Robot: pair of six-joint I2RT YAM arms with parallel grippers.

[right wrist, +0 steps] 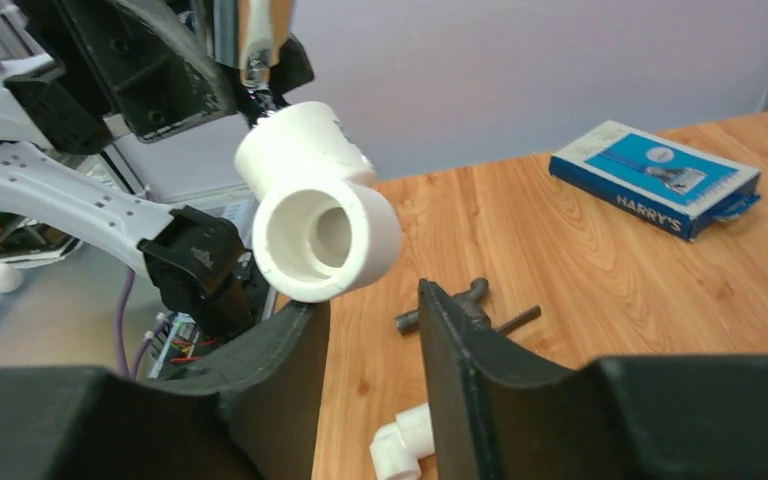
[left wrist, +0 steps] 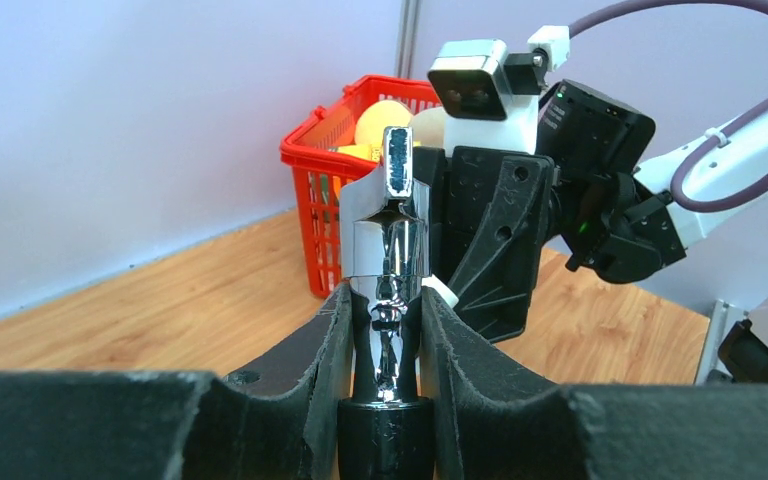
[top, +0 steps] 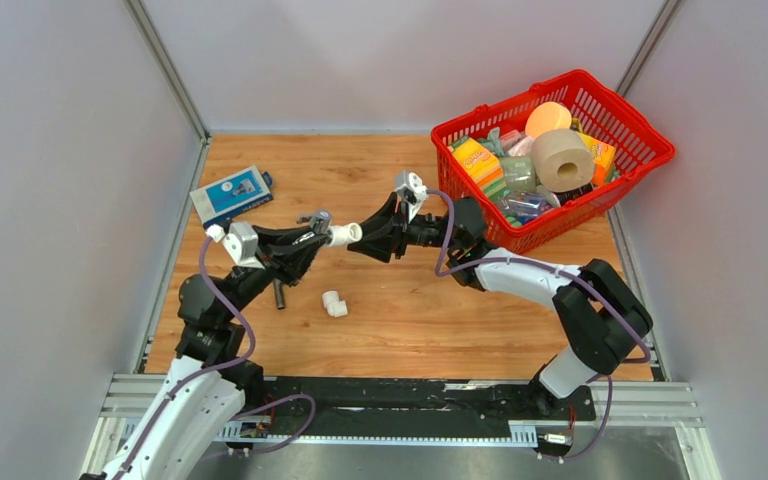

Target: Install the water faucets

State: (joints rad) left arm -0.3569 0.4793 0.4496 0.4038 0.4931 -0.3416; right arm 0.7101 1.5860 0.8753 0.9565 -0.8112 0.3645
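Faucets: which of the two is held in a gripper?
The shiny chrome faucet, clamped in the left gripper; the dark grey faucet lies loose on the table.

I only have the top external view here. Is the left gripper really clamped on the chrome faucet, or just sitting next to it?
Observer: It's clamped. In the left wrist view the left gripper is shut on the chrome faucet, which stands upright between its jaws.
Operator: Okay, and is the right gripper holding the white elbow?
Observer: No. In the right wrist view the right gripper is open with nothing between its jaws. The white elbow sits just beyond it at the faucet's end, with its free socket empty and facing the camera.
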